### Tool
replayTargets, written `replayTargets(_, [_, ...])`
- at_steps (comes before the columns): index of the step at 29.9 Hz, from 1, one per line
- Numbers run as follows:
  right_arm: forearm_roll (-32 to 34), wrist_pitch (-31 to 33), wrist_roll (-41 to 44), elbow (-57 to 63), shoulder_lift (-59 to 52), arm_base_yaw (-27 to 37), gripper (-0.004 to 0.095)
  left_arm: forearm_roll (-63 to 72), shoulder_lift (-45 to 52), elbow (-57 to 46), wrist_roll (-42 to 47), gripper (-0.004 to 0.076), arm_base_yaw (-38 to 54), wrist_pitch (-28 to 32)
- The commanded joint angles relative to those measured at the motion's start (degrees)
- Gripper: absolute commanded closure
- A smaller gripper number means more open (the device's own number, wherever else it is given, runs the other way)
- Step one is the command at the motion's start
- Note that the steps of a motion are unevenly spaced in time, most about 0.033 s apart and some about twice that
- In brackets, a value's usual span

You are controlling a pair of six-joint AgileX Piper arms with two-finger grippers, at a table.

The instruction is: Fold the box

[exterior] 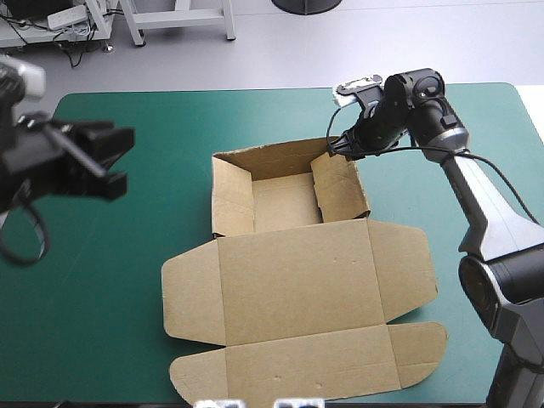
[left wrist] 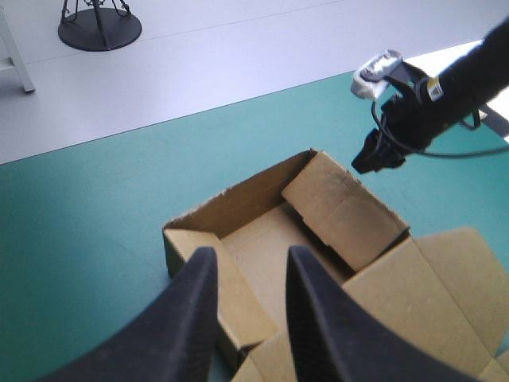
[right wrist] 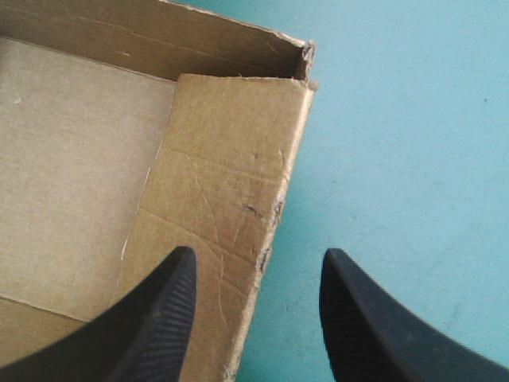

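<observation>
Currently: box (exterior: pixel 297 280), brown board, mid-table on the teal-green cover (exterior: pixel 127 297), with tray walls raised at the far half and the lid flat toward the near edge. Right gripper (right wrist: pixel 254 259), fingers apart and empty, straddles the tray's right wall (exterior: pixel 338 187) by its far corner; left gripper (left wrist: pixel 248 255), likewise parted and empty, hangs left of the tray. Step judged: seating the right wall; the next move calls for pressing its inner flap down snug.
</observation>
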State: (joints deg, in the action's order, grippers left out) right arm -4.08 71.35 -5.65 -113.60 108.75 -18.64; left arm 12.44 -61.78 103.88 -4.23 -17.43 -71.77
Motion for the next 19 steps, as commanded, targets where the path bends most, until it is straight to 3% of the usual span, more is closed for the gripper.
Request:
replayTargets(1, [-0.2, 0.5, 0.0, -1.8, -3.2, 0.1, 0.0450, -1.7, 11.9, -11.5, -0.5, 0.0549, -0.4, -1.6])
replayTargets(10, [-3.8, 0.5, 0.9, -1.6, -0.9, 0.1, 0.0450, -4.0, 47.3, -50.8, -0.5, 0.0604, -0.4, 8.2])
replayTargets(15, [-4.4, 0.6, 1.7, -1.6, 2.9, 0.1, 0.0450, -2.1, 60.9, -62.0, -0.4, 0.0671, -0.4, 7.4])
replayTargets(19, [-4.1, 0.6, 1.8, -1.6, 5.7, 0.1, 0.0451, 1.6, 62.4, -65.1, -0.4, 0.0703, -0.4, 4.8])
